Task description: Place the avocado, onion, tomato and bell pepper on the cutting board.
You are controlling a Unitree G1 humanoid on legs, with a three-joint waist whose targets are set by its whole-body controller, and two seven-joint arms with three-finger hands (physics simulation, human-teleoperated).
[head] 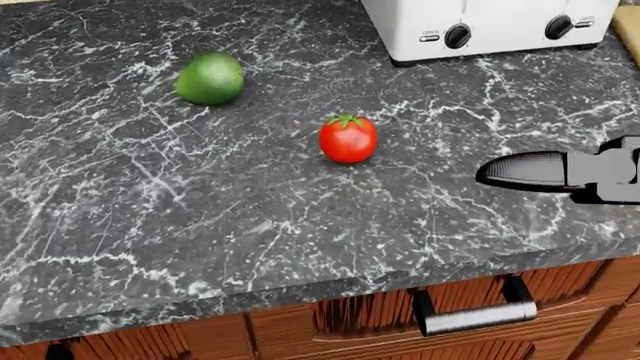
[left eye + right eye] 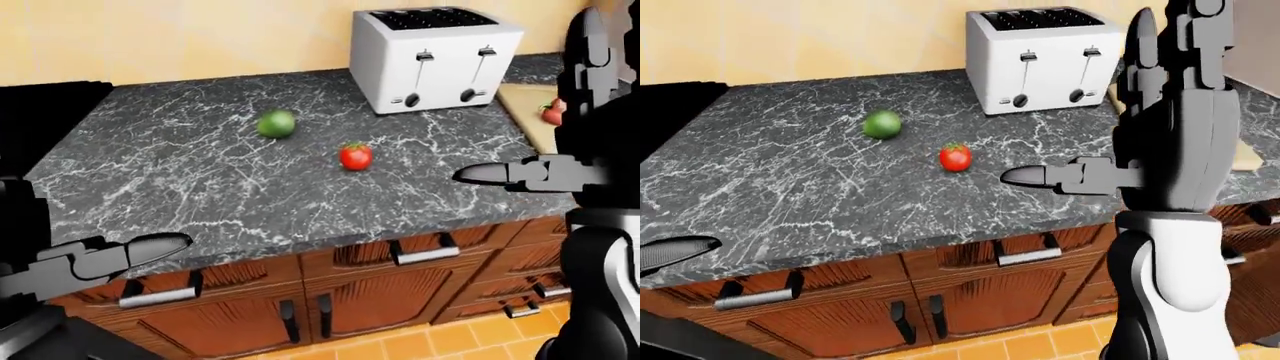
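The right hand [image 2: 590, 90] hides most of the cutting board [image 2: 525, 105].

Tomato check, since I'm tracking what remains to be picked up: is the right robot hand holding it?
No, the tomato sits alone on the counter, apart from the open right robot hand.

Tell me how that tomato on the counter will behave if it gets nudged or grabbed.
The tomato is round and sits alone on the flat marble counter, so a nudge would probably roll it. Its glossy skin looks smooth and may slip between hard fingers. It is probably soft; squeeze gently.
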